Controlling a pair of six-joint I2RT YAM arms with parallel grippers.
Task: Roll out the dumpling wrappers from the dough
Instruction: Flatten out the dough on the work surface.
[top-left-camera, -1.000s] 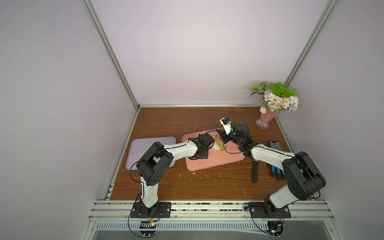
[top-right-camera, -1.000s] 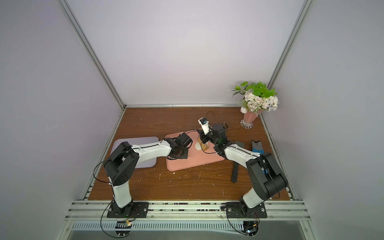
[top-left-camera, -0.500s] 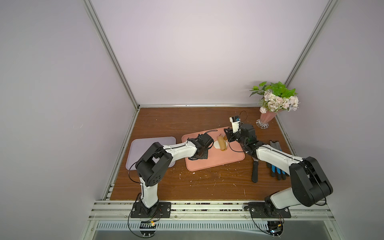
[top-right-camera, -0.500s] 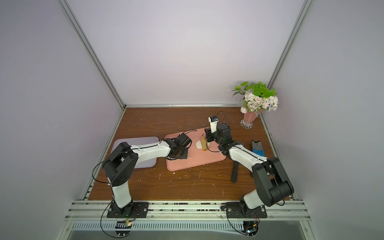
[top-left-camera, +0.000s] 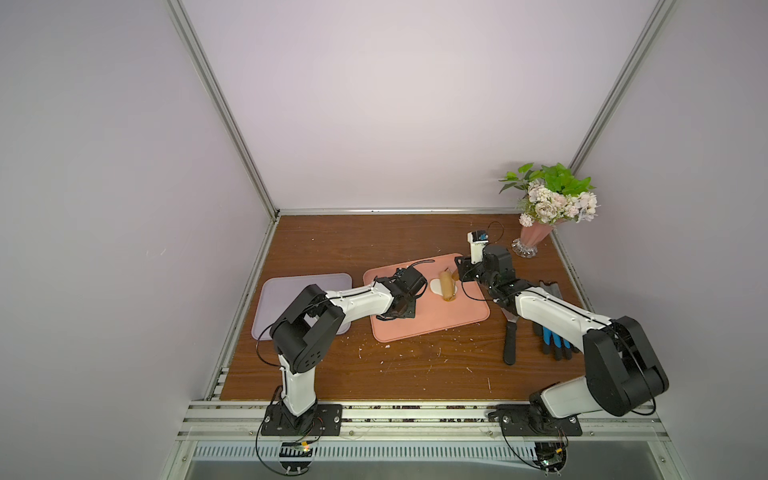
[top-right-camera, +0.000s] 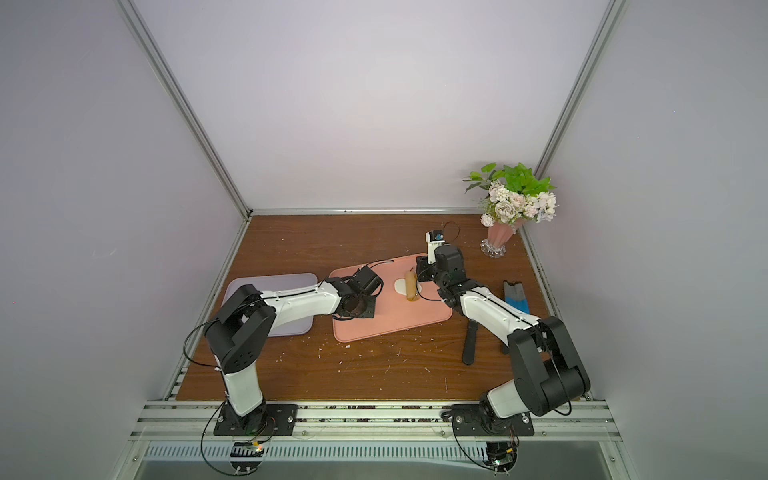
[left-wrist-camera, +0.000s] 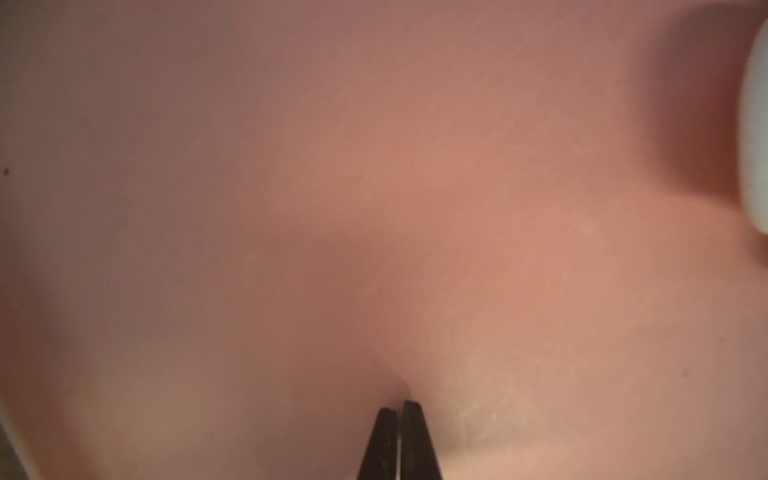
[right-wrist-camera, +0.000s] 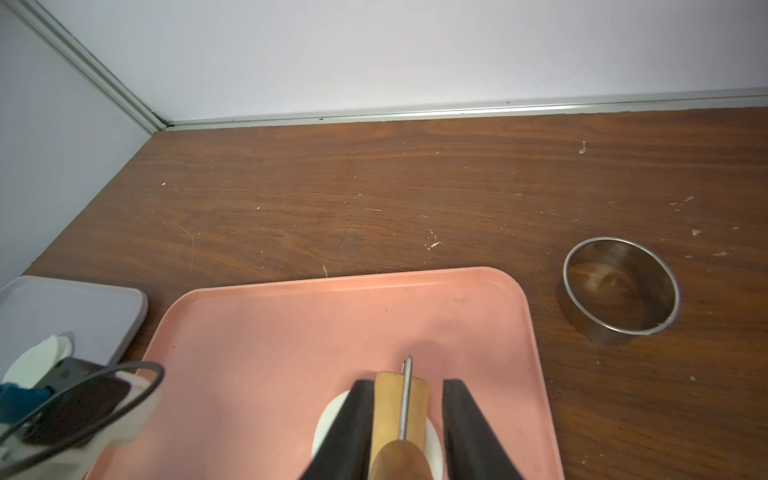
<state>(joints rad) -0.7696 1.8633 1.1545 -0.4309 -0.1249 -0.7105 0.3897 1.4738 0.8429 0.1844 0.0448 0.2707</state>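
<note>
The desk (top-left-camera: 332, 245) carries a pink tray (top-left-camera: 436, 324). The dough (right-wrist-camera: 330, 419) lies in the far half of this tray as a flat white patch directly under the wooden roller (right-wrist-camera: 388, 409).

Treat the dough as soft, light and probably tacky. It is likely to stretch or tear if you lift it by an edge, so work it only through the roller.

The roller is rigid and smooth, so take it at the handle. The right claw (right-wrist-camera: 407, 384) pinches it there, with the barrel reaching forward over the dough.

The left claw (left-wrist-camera: 400, 409) is pressed together with nothing between its tips. It rests on bare tray apart from the dough, apparently to steady the tray.

The wrappers (right-wrist-camera: 35, 363) are thin white discs on the grey tray (right-wrist-camera: 83, 307), partly hidden. Slide under them; do not pinch.
</note>
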